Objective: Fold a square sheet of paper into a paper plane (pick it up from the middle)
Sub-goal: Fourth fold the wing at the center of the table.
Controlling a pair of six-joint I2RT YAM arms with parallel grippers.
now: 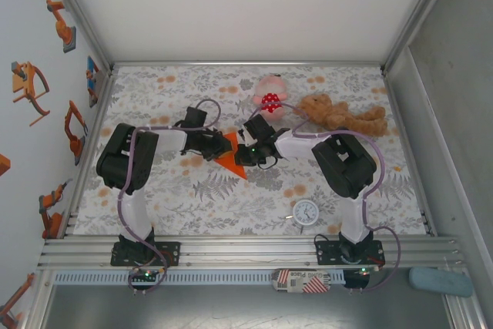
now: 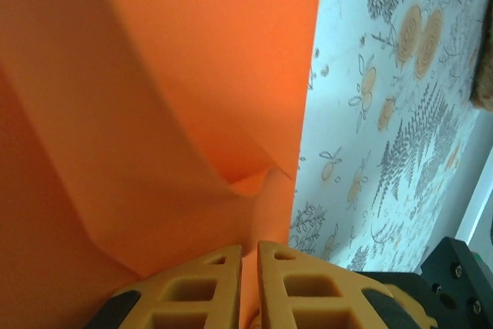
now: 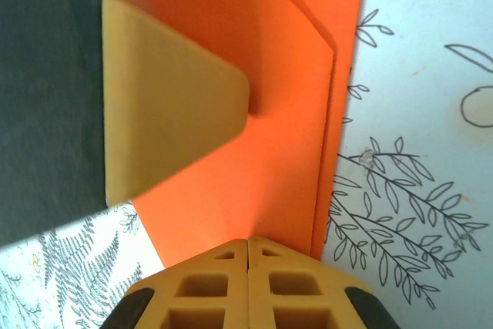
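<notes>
- At 9 o'clock of the orange paper [image 1: 231, 162]: left end effector [image 1: 208, 146], reaching in over the floral surface [image 1: 169, 198].
- From the left wrist: nearly closed, only a slim slit between the yellow fingers [image 2: 200, 287], a strip of orange pinched in that slit, the paper curving away from the grip toward 12 o'clock.
- Near the surface's middle: the orange paper, folded to a wedge pointing toward 5 o'clock, set between both end effectors.
- At 3 o'clock of the paper: right end effector [image 1: 248, 152], fingers [image 3: 208, 287] pressed fully together with no gap, the paper's narrow end meeting their tips. Pinched or merely touched: cannot tell.
- From the right wrist: one flat finger [image 3: 169, 105] of the left end effector over the paper at 10 o'clock.
- Further right, all apart from the paper: pink spotted plush toy [image 1: 269, 98] at 1 o'clock, small white clock [image 1: 306, 212] at 4 o'clock, brown teddy bear [image 1: 343, 113] at 2 o'clock.
</notes>
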